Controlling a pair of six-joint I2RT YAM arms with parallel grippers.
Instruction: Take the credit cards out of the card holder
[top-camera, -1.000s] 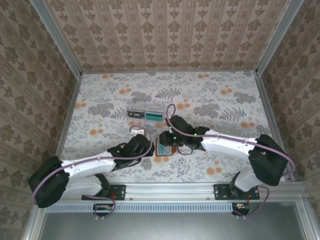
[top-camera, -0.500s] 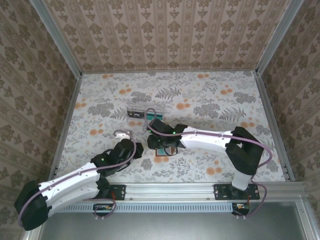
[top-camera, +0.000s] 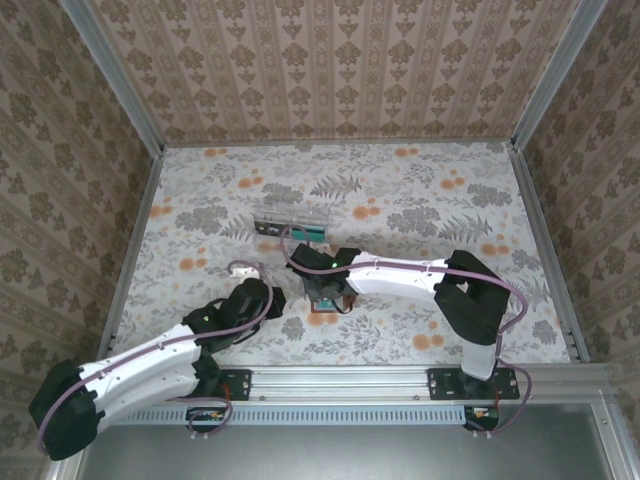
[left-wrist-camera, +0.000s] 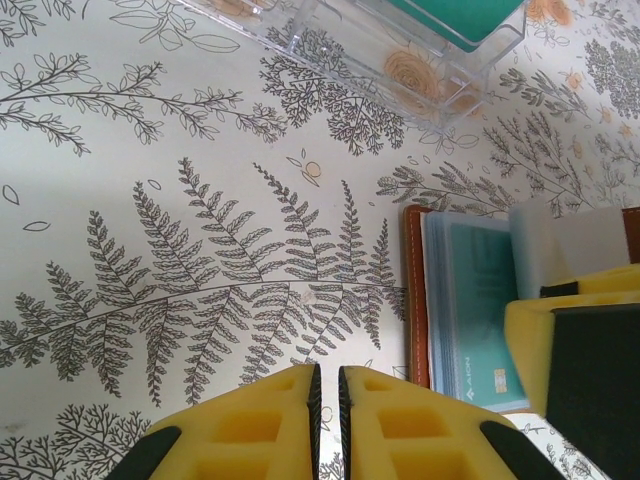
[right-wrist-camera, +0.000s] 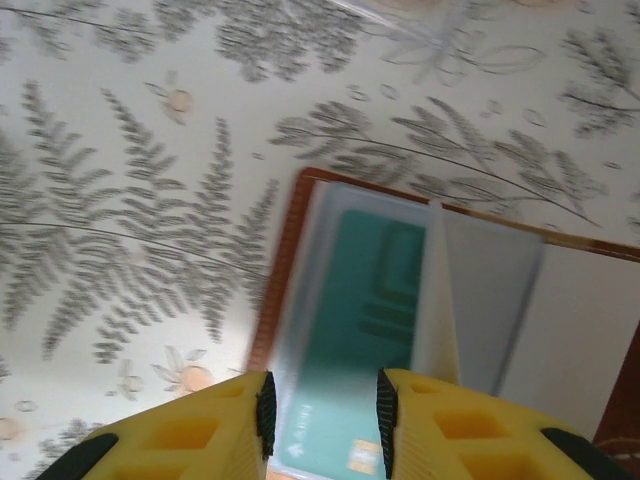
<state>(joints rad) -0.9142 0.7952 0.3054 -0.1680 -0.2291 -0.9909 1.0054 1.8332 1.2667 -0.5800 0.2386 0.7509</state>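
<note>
The card holder (top-camera: 323, 310) is lying open on the floral table (top-camera: 420, 190) near the front edge; the right gripper (top-camera: 322, 290) is hovering over it and covering most of it from above. In the right wrist view, its yellow fingers (right-wrist-camera: 200, 435) are standing apart with nothing between them, just above a teal credit card (right-wrist-camera: 360, 320) sitting in the holder's blue-grey pocket; that view is coming out blurred, and a pale flap (right-wrist-camera: 500, 300) is hiding the holder's right half. The left gripper (left-wrist-camera: 327, 400) is hovering beside the holder's brown edge, its jaws drawn to a thin slit on nothing. The card's small lettering (left-wrist-camera: 465, 372) is showing too tiny to read; a clear tray (left-wrist-camera: 400, 60), cut off at the top, is holding a second teal card (left-wrist-camera: 460, 12).
</note>
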